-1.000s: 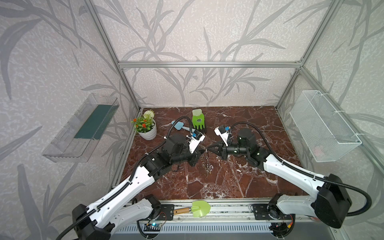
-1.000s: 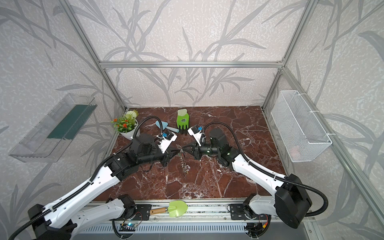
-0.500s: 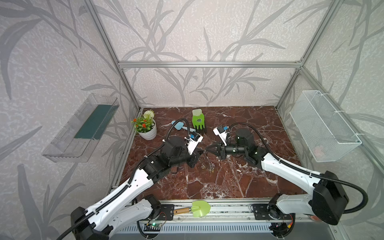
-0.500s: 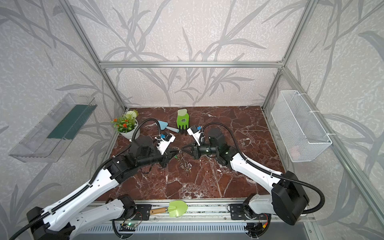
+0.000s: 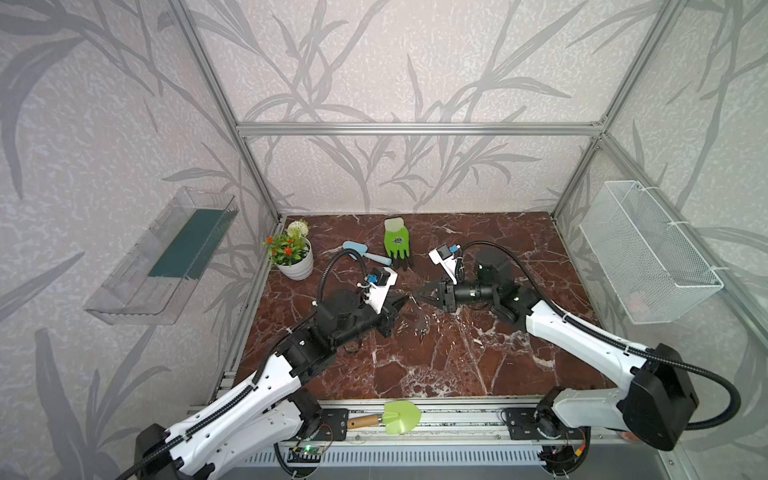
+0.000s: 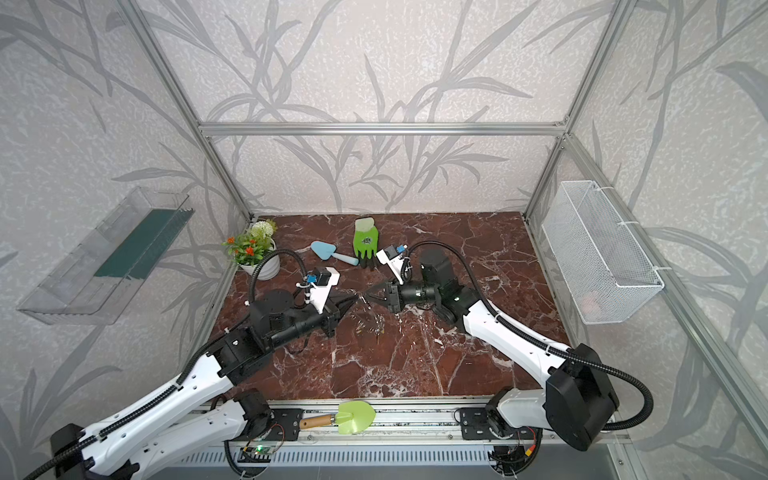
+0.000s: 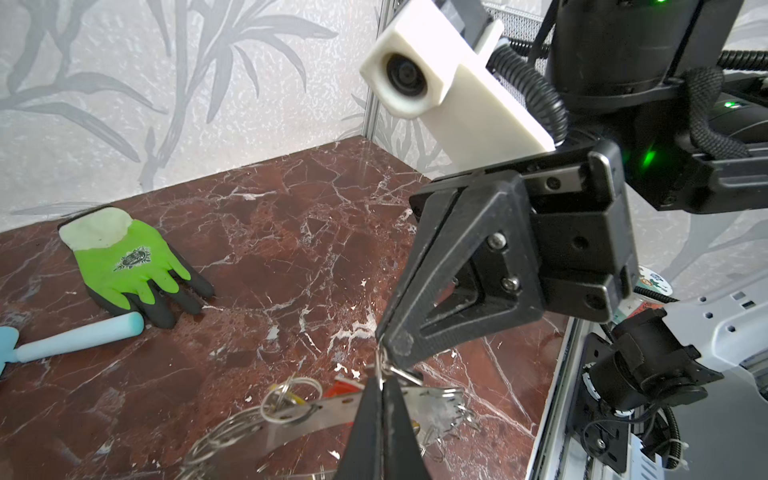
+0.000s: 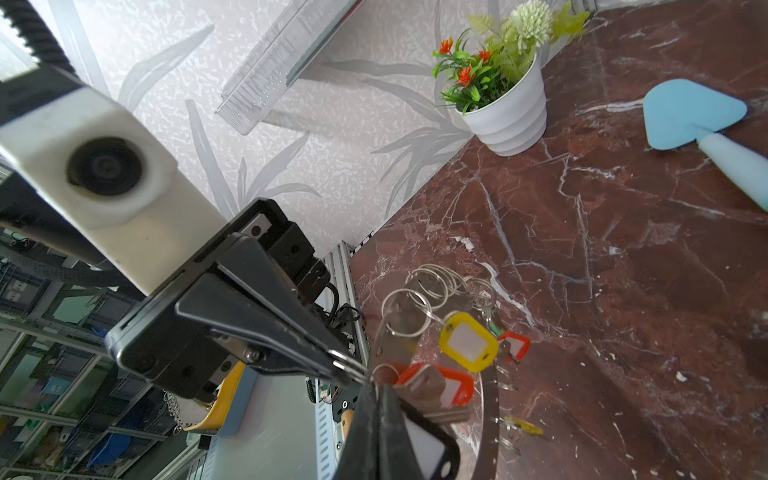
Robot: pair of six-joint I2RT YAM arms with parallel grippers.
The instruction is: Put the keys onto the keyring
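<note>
Both grippers meet tip to tip above the marble floor. My left gripper (image 5: 406,300) (image 7: 381,376) is shut on a small split ring at the rim of the keyring (image 7: 316,415), a flat grey metal ring that hangs below (image 5: 415,322) (image 6: 368,322). My right gripper (image 5: 419,293) (image 8: 377,386) is shut on the little ring of a key with a red tag (image 8: 440,386). More keys dangle close by, one with a yellow tag (image 8: 469,343) and one with a black tag (image 8: 424,449). Where the two small rings touch is hidden by the fingertips.
A green glove (image 5: 397,243), a blue trowel (image 5: 365,253) and a white flower pot (image 5: 293,257) sit at the back of the floor. A green trowel (image 5: 399,417) lies on the front rail. A wire basket (image 5: 648,253) hangs on the right wall, a clear shelf (image 5: 166,257) on the left.
Both grippers stay shut and tip to tip. The left forearm has shifted slightly and the hanging bunch has swung a little.
</note>
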